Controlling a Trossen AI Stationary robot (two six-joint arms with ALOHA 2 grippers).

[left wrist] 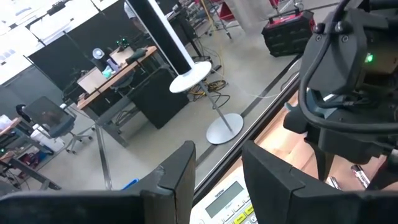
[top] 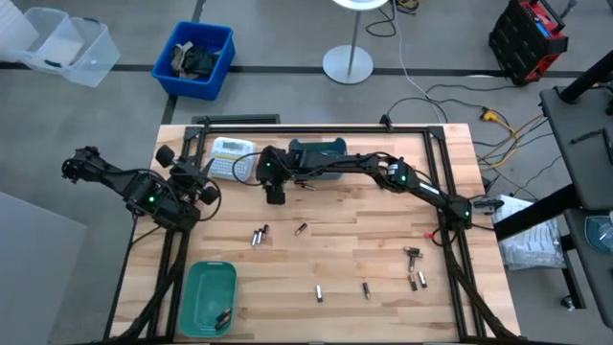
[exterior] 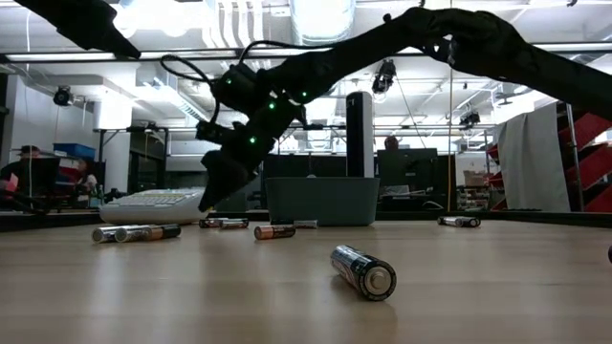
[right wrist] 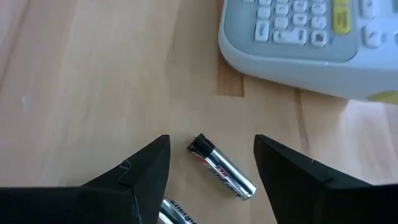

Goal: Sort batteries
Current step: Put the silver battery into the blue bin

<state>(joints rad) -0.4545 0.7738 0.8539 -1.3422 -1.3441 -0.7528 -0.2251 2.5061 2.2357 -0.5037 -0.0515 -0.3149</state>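
- I judge the batteries (top: pixel 260 236) will be light for their size but dense, rigid and smooth-skinned; being round, they will roll on the worktop (top: pixel 383 249) if I nudge one sideways.
- The best hold, I think, is across the barrel at mid-length, jaws square to the long axis so the cylinder cannot squirt out endwise.
- The right gripper (right wrist: pixel 211 163) hangs over the far-left part of the worktop, near the white label-maker (top: pixel 233 158), jaws apart with a battery (right wrist: pixel 222 168) lying between the fingertips, not yet touched.
- That battery is silvery with a dark cap at 1 end and a reddish print, lying skewed to the jaws; I judge the wrist needs a turn before closing. The end of a second one shows just beside it.
- Others lie scattered: 1 near the middle (top: pixel 302 229), 2 toward the near edge (top: pixel 318 293), a few at the right (top: pixel 416 280), these close together.
- In the low view the nearest battery (exterior: pixel 364 271) is dark-bodied with a bright metal end.
- A teal bin (top: pixel 207 299) at the near-left corner holds a few already; a darker bin (top: pixel 317 155) sits at the far edge.
- The left gripper (left wrist: pixel 217 174) waits at the left edge, jaws apart and empty.
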